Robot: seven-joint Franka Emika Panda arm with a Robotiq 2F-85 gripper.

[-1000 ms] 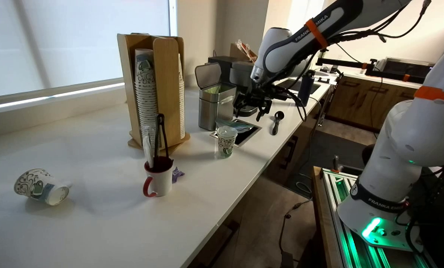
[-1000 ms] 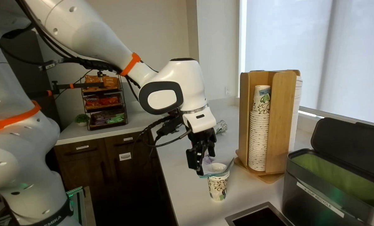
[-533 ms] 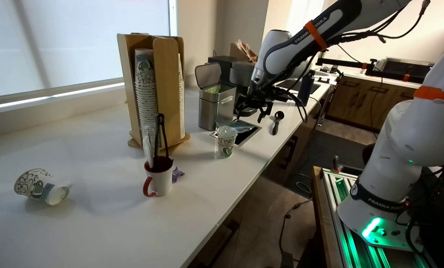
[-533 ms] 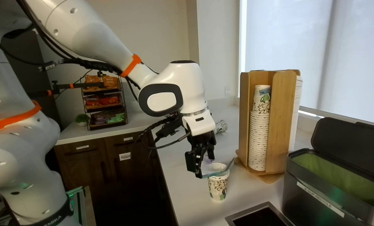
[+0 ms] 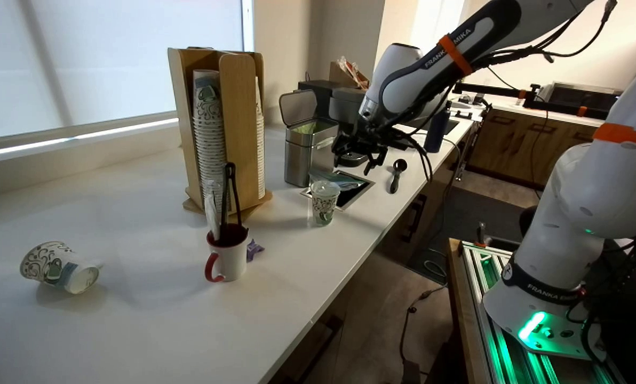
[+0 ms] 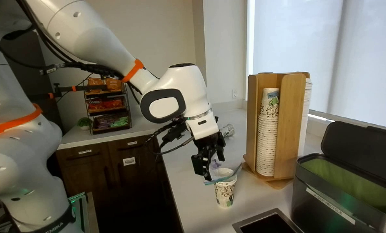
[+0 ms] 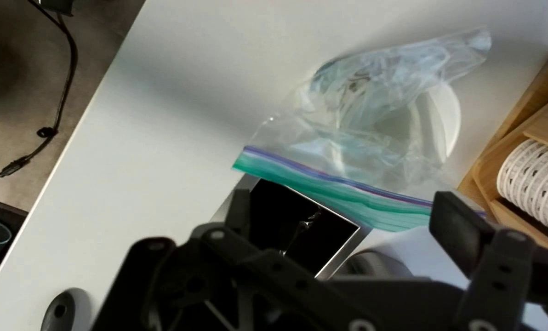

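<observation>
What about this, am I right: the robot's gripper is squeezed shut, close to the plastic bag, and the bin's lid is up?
Not quite. The gripper isn't shut: the wrist view shows its fingers standing wide apart. It is close to the plastic bag, and the lid of the bin is up.

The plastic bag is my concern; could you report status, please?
Gripper open, holding nothing. Plastic bag over upright paper cup. Wooden cup rack close by, perhaps slightly in the way.
</observation>
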